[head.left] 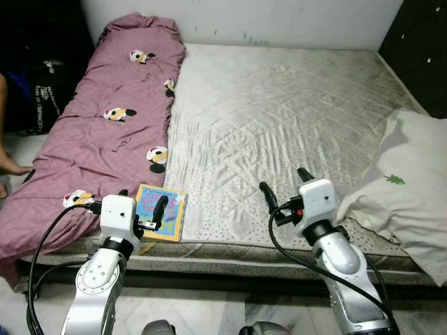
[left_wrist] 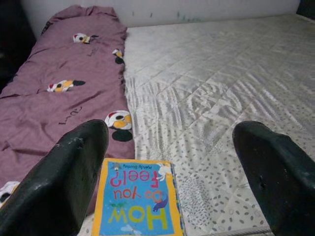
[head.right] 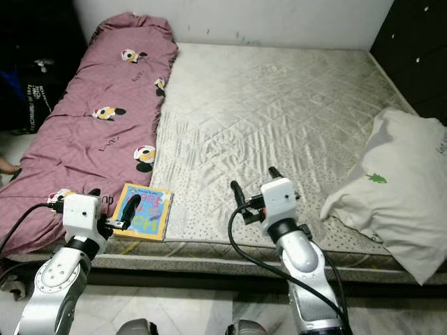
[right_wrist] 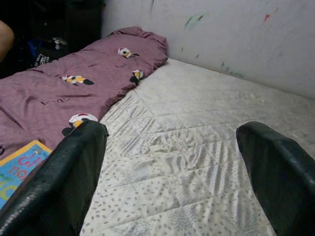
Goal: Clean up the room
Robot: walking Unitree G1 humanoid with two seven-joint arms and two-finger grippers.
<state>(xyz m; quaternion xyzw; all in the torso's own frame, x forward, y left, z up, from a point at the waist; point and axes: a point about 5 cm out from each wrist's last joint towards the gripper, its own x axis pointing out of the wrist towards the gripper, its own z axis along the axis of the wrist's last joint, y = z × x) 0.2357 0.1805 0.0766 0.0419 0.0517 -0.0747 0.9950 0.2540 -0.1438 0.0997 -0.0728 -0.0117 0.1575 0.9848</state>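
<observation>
I stand at the side of a bed (head.left: 279, 112) with a pale quilted mattress cover. Both my arms are raised over its near edge.

My left end effector (head.left: 143, 202) is held above the near left corner of the mattress, fingers (left_wrist: 64, 182) spread wide apart and holding nothing. Directly below and between them lies a children's book (left_wrist: 138, 201), flat on the mattress, yellow border and blue cover, title reading "How Do You Feel?". The book sits close to the bed's front edge, and its left side is just beside the purple blanket (head.left: 112, 132); I cannot tell whether the two touch. One black finger overlaps the book in the left eye view, but contact cannot be confirmed.

My right end effector (head.left: 285, 183) is poised over the mattress, to the right of the book and well apart from it. Its fingers (right_wrist: 69, 177) are likewise spread open, nothing between them.

The purple blanket, printed with cartoon mouse figures, runs along the left side of the bed from the wall to the front edge and hangs over the side. A white pillow (head.left: 405, 188) with a small green mark lies at the right front corner, partly overhanging the edge, near my right arm.

A dark headboard (head.left: 422, 49) stands at the right end of the bed. At the far left, part of a person's leg and foot (head.left: 8, 167) is visible on the floor beside a dark bag (head.left: 42, 91).
</observation>
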